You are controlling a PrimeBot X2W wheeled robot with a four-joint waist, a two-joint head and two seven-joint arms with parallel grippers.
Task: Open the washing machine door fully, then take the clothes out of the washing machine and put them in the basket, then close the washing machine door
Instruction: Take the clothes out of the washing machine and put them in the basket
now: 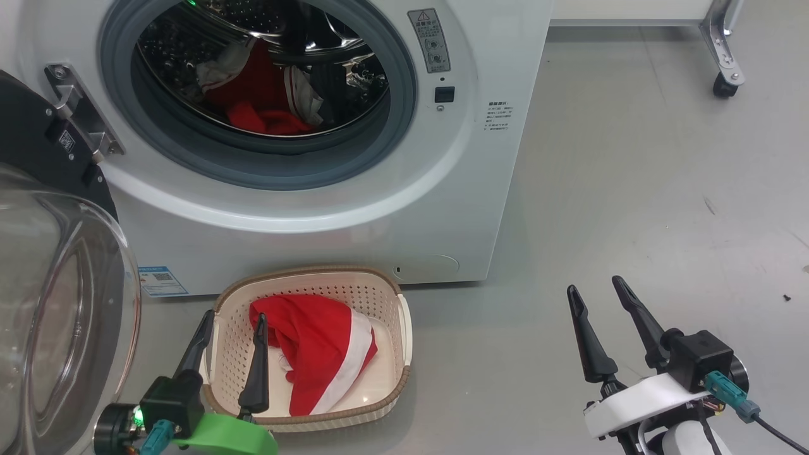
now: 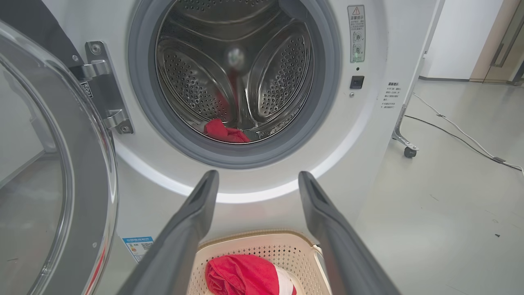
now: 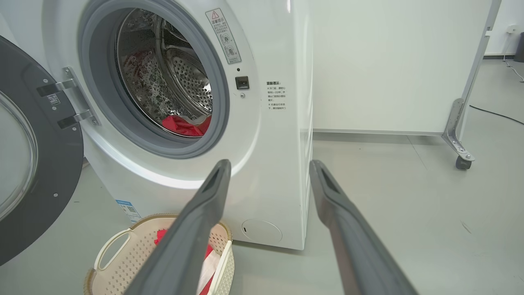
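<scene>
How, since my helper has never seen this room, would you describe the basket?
Find the big white washing machine with its round door swung open. On the floor right before it sits the basket: small, cream, perforated, brown-rimmed, holding a red-and-white garment.

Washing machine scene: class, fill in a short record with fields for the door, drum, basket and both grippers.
door: open, swung to the left
drum: red clothes inside
basket: on the floor before the washer, holding a red-and-white garment
left gripper: open, empty, at the basket's left rim
right gripper: open, empty, above the floor right of the basket
</scene>
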